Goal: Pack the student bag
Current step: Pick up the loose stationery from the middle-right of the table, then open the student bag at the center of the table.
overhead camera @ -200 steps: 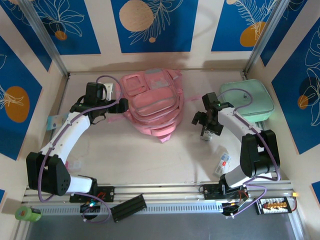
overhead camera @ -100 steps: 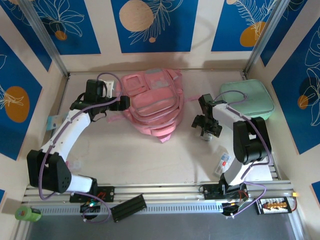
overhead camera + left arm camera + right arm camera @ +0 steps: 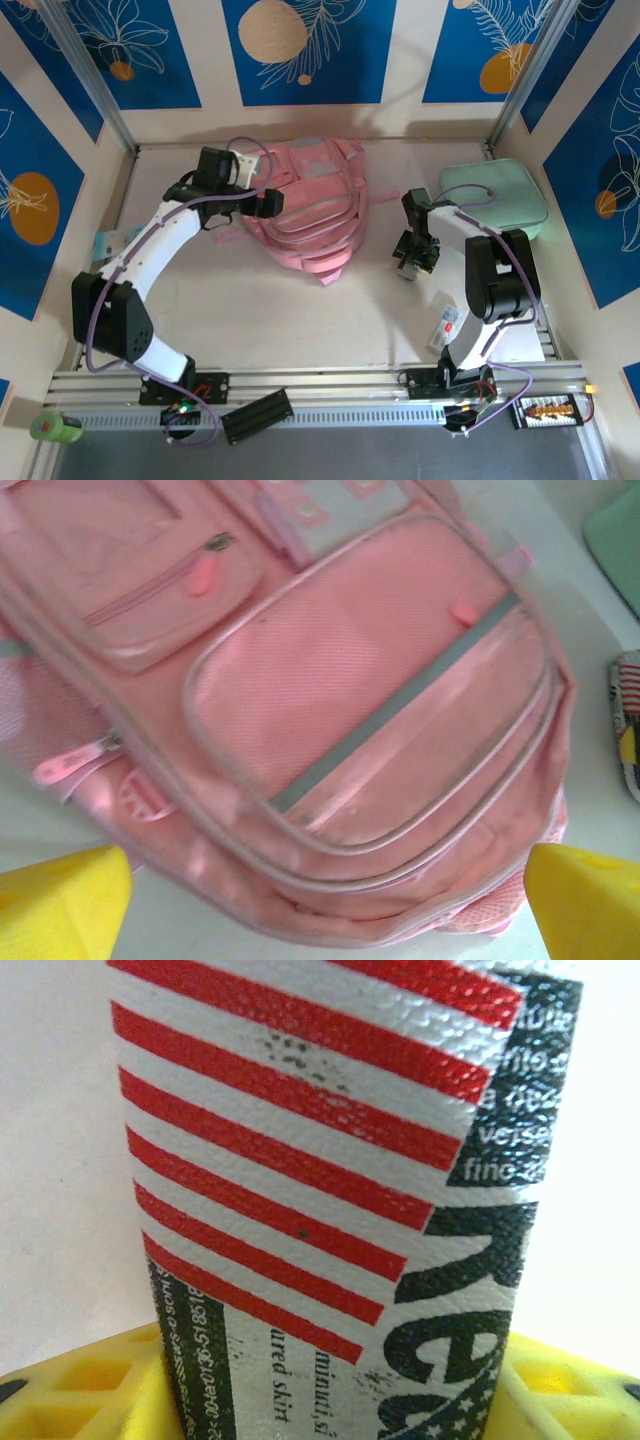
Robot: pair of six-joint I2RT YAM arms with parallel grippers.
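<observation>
Holding nothing in wide-open left hand (image 3: 322, 908) over pink bag (image 3: 370, 700). Straddling striped packet (image 3: 300, 1160) with right hand (image 3: 330, 1392), grip uncertain; may slip onto worktop (image 3: 300, 310) if lifted early.

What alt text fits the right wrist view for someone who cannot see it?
A red-and-white striped packet with black lettering sits close to the camera, between the yellow fingers of the right gripper. The white table lies behind it; whether the fingers are pressing on the packet cannot be told.
</observation>
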